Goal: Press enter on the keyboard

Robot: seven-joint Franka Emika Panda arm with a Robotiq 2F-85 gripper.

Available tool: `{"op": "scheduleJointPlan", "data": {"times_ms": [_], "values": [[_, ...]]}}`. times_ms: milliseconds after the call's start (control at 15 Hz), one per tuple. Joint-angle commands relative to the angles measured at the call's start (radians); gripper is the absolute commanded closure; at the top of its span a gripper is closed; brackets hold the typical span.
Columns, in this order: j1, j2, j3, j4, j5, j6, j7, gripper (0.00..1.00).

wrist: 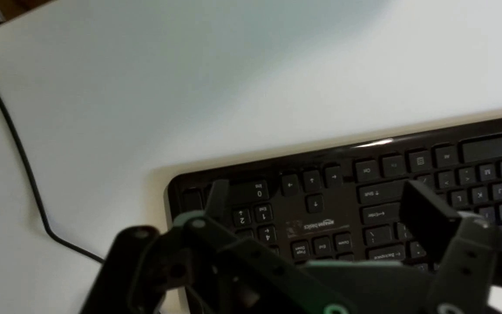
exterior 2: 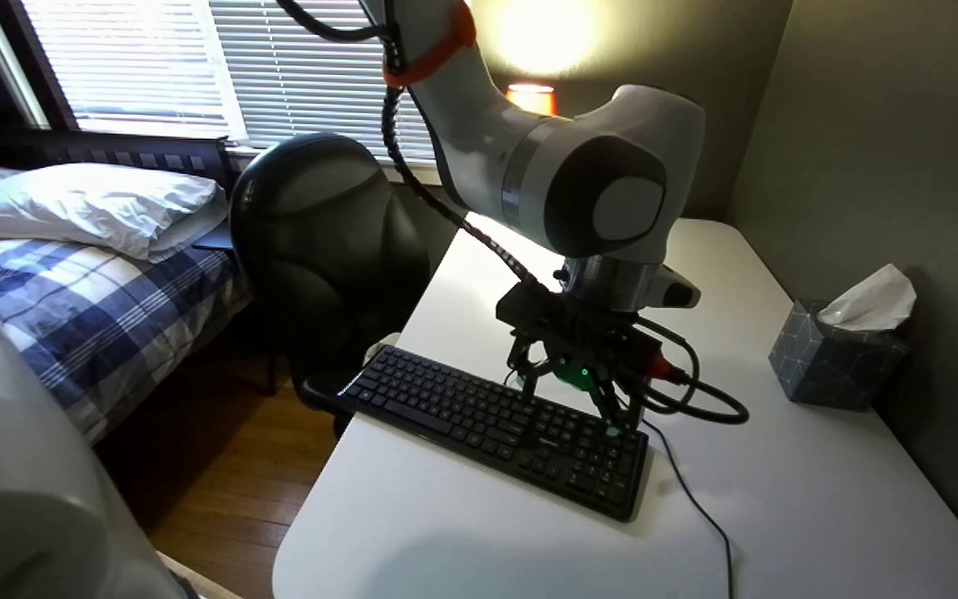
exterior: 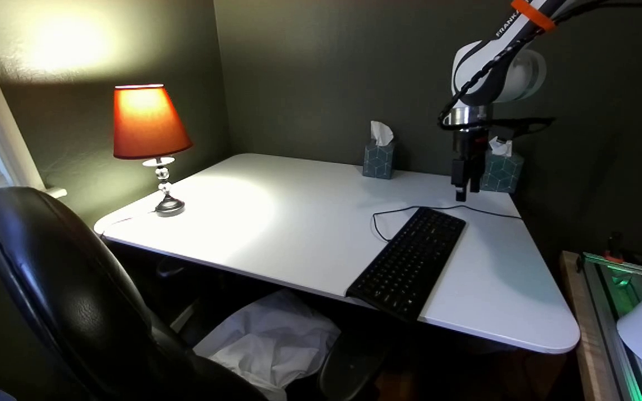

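The black keyboard (exterior: 410, 262) lies on the white desk (exterior: 298, 223), with one end at the desk's edge. It also shows in an exterior view (exterior 2: 462, 412) and in the wrist view (wrist: 316, 192). In the wrist view its Enter key (wrist: 377, 213) shows upside down, its right end hidden by a fingertip. My gripper (wrist: 320, 200) is open and empty, fingers spread wide above the number pad side and the Enter area. In both exterior views the gripper (exterior: 467, 192) (exterior 2: 572, 409) points down over the keyboard's number pad end. I cannot tell its exact height above the keys.
The thin keyboard cable (exterior 2: 699, 503) runs across the desk. Tissue boxes (exterior: 378, 160) (exterior: 502, 171) stand at the wall side, one behind the gripper. A lamp (exterior: 151, 125) stands at the far end. A black chair (exterior 2: 321, 266) stands along the desk's open side.
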Motion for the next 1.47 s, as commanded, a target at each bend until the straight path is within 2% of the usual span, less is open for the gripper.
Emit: {"op": "scheduleJointPlan", "data": {"times_ms": [0, 867, 933, 1000, 1400], "values": [[-0.015, 0.033, 0.018, 0.015, 0.019, 0.013, 0.017, 0.00], [-0.013, 0.109, 0.049, 0.052, 0.017, 0.025, 0.037, 0.00], [-0.013, 0.115, 0.051, 0.055, 0.017, 0.026, 0.038, 0.08], [-0.014, 0.122, 0.054, 0.058, 0.019, 0.027, 0.036, 0.26], [-0.022, 0.155, 0.062, 0.076, 0.024, 0.041, 0.031, 0.72]]}}
